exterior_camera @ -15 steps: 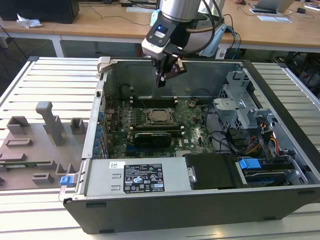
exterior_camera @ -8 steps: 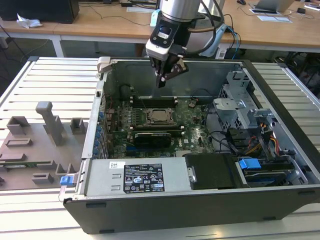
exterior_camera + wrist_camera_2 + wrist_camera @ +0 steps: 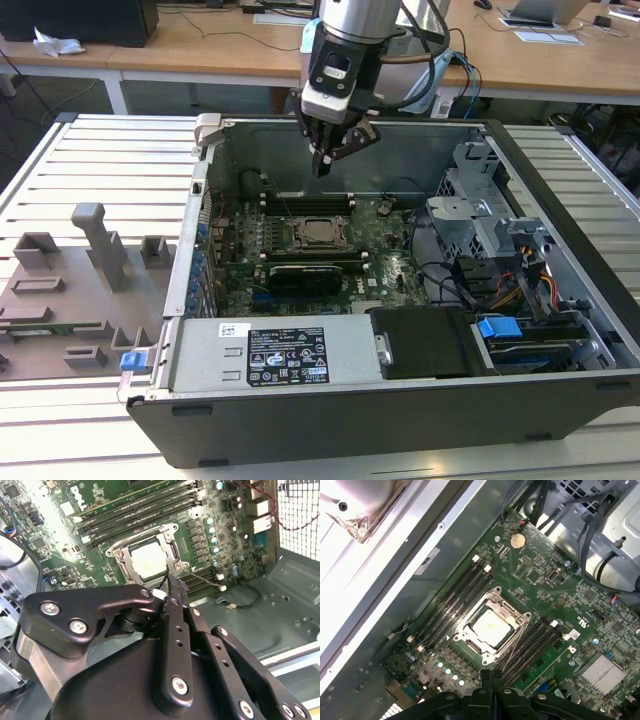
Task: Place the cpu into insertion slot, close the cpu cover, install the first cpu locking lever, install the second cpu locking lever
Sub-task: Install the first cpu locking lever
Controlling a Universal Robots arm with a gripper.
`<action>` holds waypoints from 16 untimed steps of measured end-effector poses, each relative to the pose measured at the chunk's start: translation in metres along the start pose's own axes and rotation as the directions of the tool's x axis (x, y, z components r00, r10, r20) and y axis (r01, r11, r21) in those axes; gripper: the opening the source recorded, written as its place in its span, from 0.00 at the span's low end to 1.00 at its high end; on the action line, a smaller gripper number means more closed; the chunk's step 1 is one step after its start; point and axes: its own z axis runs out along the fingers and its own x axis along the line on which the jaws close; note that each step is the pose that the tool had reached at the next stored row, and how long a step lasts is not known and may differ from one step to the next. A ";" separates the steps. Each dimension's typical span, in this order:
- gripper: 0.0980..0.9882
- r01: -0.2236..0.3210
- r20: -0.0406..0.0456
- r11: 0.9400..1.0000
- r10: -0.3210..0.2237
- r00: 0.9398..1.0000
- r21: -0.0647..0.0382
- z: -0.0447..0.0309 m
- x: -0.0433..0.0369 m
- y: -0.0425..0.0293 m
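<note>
Inside the open computer case (image 3: 330, 400) on the table (image 3: 100, 150), the tool (image 3: 492, 677) hangs above the motherboard (image 3: 395, 265), fingers pressed together and empty. The cpu cover (image 3: 510, 611) looks closed over the cpu (image 3: 491, 628), which sits flat, metal top up, in the insertion slot (image 3: 461, 636). Being square, the cpu has no long axis, and its edges run parallel to the memory slots (image 3: 455, 605). The step in hand is likely a locking lever (image 3: 514, 645), possibly unlatched: press on the wire, never the chip.
</note>
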 end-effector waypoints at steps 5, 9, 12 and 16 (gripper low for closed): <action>0.01 0.062 0.005 0.998 -0.062 0.998 0.006 0.0000 0.0000 0.0000; 0.01 0.123 0.010 0.992 -0.124 0.992 0.012 0.0000 0.0000 0.0000; 0.01 0.162 0.013 0.987 -0.162 0.987 0.016 0.0000 0.0000 0.0000; 0.01 0.236 0.018 0.971 -0.237 0.971 0.023 0.0000 0.0000 0.0000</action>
